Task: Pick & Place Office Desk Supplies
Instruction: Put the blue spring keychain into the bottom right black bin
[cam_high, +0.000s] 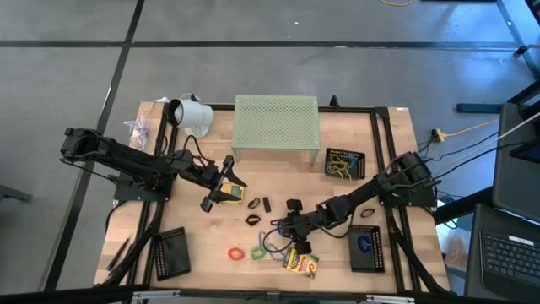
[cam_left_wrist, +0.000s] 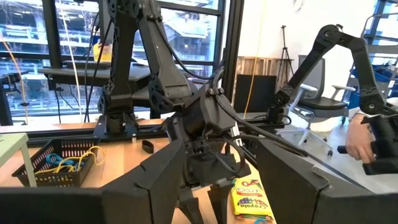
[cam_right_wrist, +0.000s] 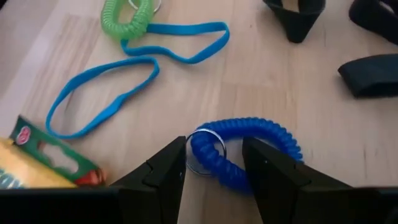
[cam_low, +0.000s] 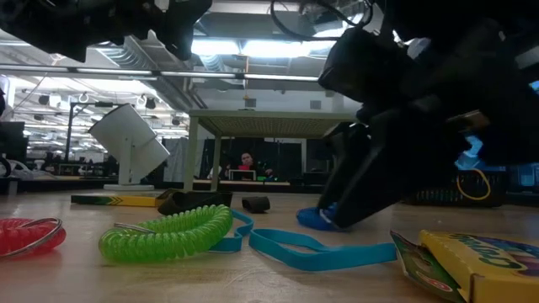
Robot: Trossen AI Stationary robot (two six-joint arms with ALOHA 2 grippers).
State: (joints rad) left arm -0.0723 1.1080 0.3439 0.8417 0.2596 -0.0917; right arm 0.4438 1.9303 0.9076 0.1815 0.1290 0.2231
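Fingers (cam_right_wrist: 214,171) straddle one blue coil (cam_right_wrist: 249,149); one green coil (cam_right_wrist: 127,15); one blue band (cam_right_wrist: 134,68).

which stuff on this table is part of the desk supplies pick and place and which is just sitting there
Job items:
- blue coiled wrist band, between the right gripper jaws
- green coiled band
- red coiled band
- flat blue rubber loop
- yellow-and-green crayon box
- second crayon box beneath the left gripper

Just lying about:
- pale green perforated stand
- white lamp-like object

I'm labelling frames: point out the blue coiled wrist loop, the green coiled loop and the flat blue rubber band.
Blue coiled wrist loop (cam_right_wrist: 249,146): right wrist view, on the coil's arc.
Green coiled loop (cam_low: 168,233): low view, mid-coil.
Flat blue rubber band (cam_right_wrist: 99,78): right wrist view, on its strap.
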